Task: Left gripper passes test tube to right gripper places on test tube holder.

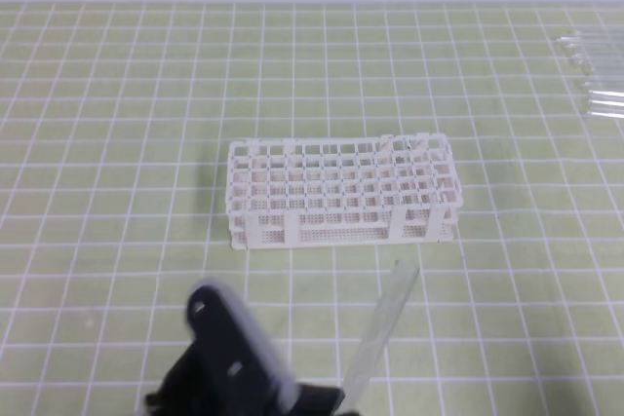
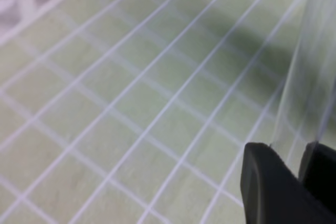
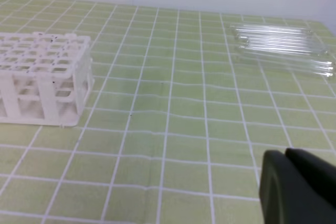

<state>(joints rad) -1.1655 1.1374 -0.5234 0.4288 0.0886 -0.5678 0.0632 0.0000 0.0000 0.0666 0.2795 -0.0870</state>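
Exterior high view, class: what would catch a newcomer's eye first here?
The white test tube holder stands mid-table on the green gridded mat. In front of it, the left hand at the bottom edge holds a clear test tube tilted up toward the rack. A bunch of spare tubes lies far right.

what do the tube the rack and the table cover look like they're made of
Tube: clear and glossy, probably glass; the grid lines show through it.
Rack: white, matte, moulded lattice of square holes, likely plastic.
Table cover: pale green with a white grid, slightly rippled in the right wrist view, so perhaps cloth or a thin mat.
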